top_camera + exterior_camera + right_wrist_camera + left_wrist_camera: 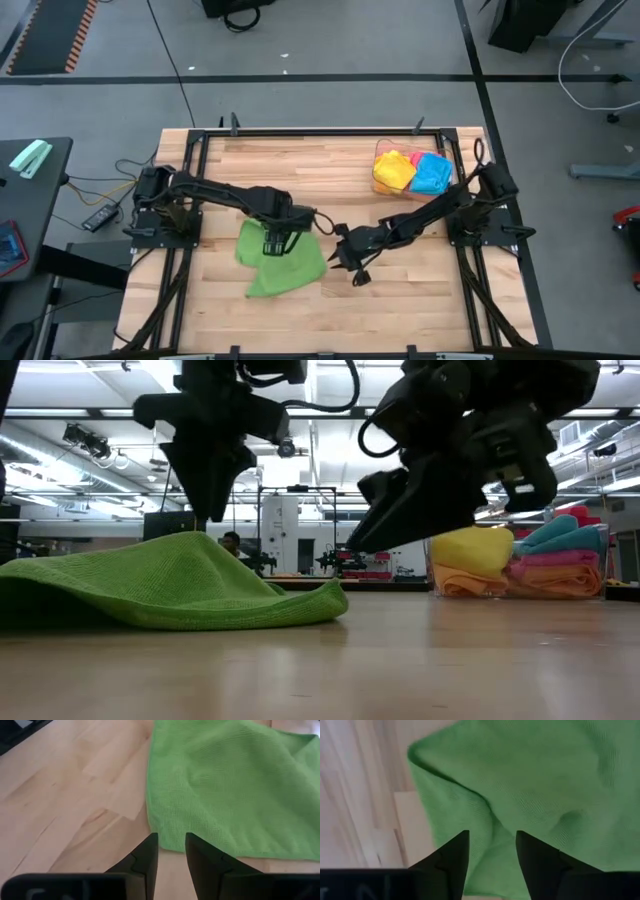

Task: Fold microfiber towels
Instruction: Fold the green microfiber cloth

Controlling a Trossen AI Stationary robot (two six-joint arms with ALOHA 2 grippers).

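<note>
- The green microfiber towel lies rumpled on the wooden table, left of centre, one part humped up under the left gripper.
- That gripper hangs directly over the hump, its jaws parted with nothing between them; the raised fold could slump or spring back open, spoiling the fold.
- The right gripper hovers just beside the towel's edge, jaws narrowly apart and empty; a low sweep could drag the cloth askew.
- The folded towel stack sits well apart.

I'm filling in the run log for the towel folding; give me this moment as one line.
left tool: open over green towel | right tool: beside towel, empty | folded towels: stacked
</note>
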